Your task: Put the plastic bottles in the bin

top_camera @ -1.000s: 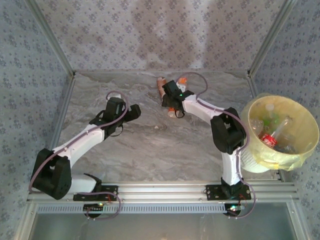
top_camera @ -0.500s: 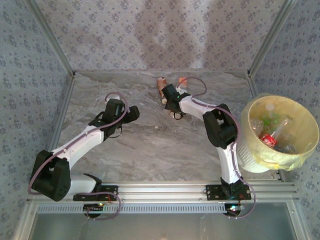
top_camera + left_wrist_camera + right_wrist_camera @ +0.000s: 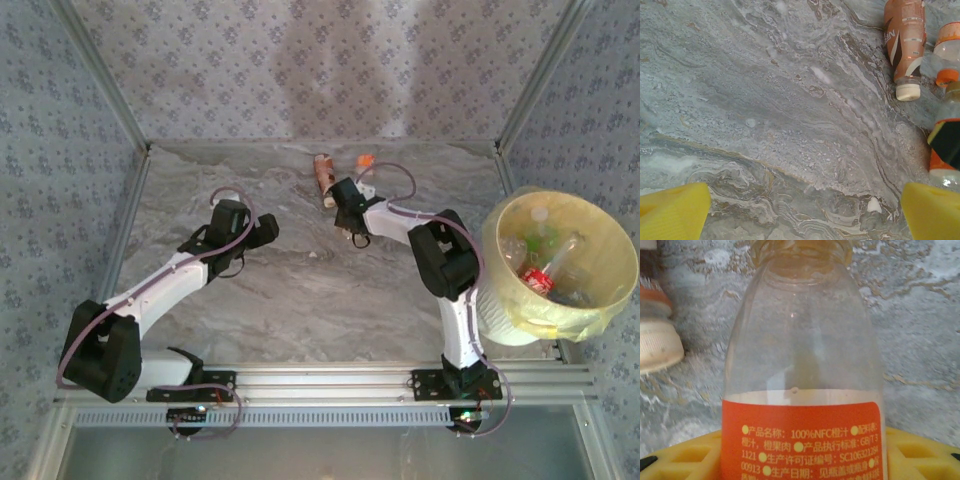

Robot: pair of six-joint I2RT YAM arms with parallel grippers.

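Orange-label bottle [image 3: 802, 390]: between right gripper [image 3: 802, 462] fingers; clamped.
Left gripper [image 3: 800, 210]: we see fingers spread wide apart.
Brown bottle [image 3: 904, 45]: ahead-right of left gripper.

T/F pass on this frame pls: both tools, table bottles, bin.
1. The left tool holds a bottle. False: it is open over bare table.
2. The bin already has bottles in it. True.
3. An orange-label bottle sits between the right tool's fingers. True.
4. The brown bottle stands upright. False: it lies on its side.
5. The bin stands on the left tool's side. False: the right tool's side.
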